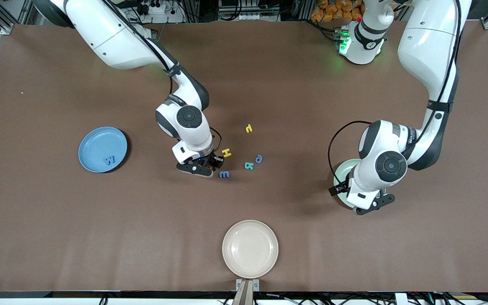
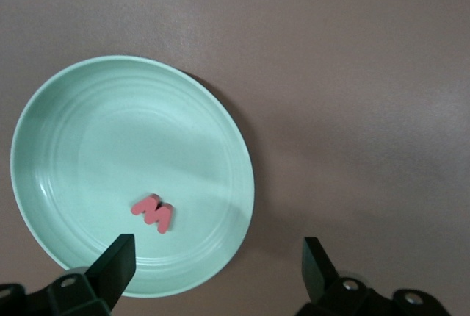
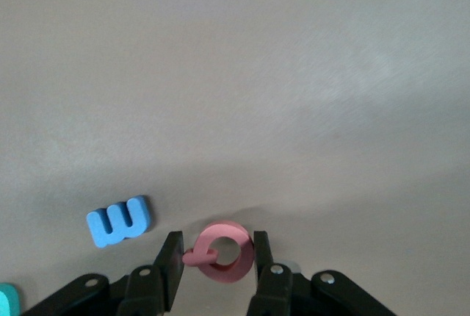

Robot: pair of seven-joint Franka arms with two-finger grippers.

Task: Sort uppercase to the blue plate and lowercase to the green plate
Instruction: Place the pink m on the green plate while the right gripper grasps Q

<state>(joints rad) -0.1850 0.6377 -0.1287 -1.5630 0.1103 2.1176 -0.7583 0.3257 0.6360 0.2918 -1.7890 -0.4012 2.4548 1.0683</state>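
Right gripper (image 3: 213,264) is clamped on the red ring-shaped Q (image 3: 220,251) a little above the table among the loose letters, presumably for transfer to the blue plate (image 1: 95,144), while the left gripper (image 2: 217,264) waits, jaws wide, over the green plate (image 2: 88,147) holding the red w (image 2: 153,213).

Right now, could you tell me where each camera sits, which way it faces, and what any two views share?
Front view: high across the table, facing both arms; shows the blue plate, cream plate and loose letters.
Left wrist view: on the left arm, looking down at the green plate holding a red w; the open left gripper shows.
Right wrist view: on the right arm, looking down; the right gripper is shut on the red Q.
Shared: the green plate shows in the front and left wrist views.
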